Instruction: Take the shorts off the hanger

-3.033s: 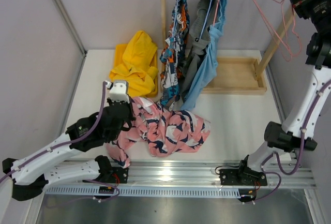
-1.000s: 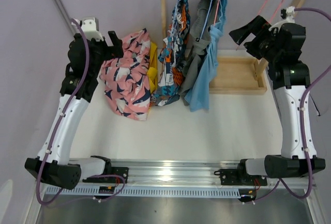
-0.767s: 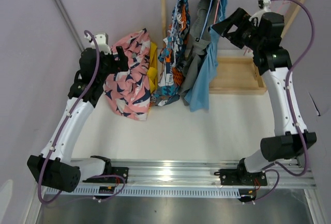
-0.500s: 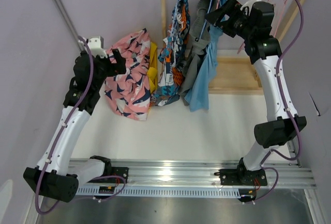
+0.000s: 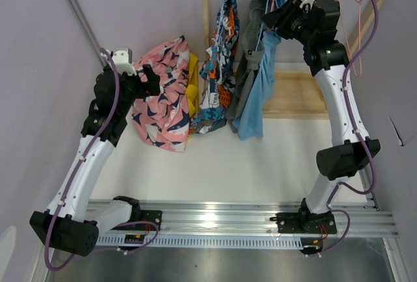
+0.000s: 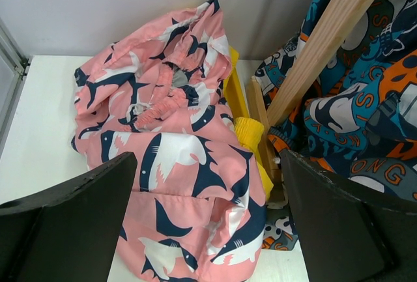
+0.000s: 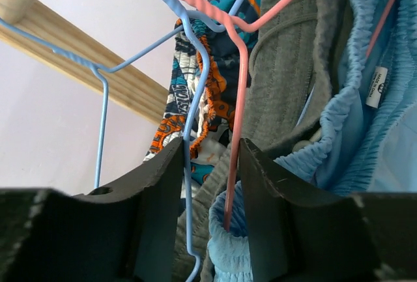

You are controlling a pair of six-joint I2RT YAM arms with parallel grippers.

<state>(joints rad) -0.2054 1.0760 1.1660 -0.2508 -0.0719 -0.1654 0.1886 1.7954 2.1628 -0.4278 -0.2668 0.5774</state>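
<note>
Half-closed around the pink hanger wire [image 7: 240,80], grip uncertain, the right tool [image 7: 210,150] should pinch the gathered waistband [image 7: 339,126] of the limp light blue shorts [image 7: 384,158] beside it.

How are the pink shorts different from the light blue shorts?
The pink shorts lie crumpled in a heap on the table; the light blue shorts hang from a pink hanger. The pink shorts have a navy and white pattern; the light blue shorts are plain. Both are soft fabric with stretchy, gathered waistbands.
</note>
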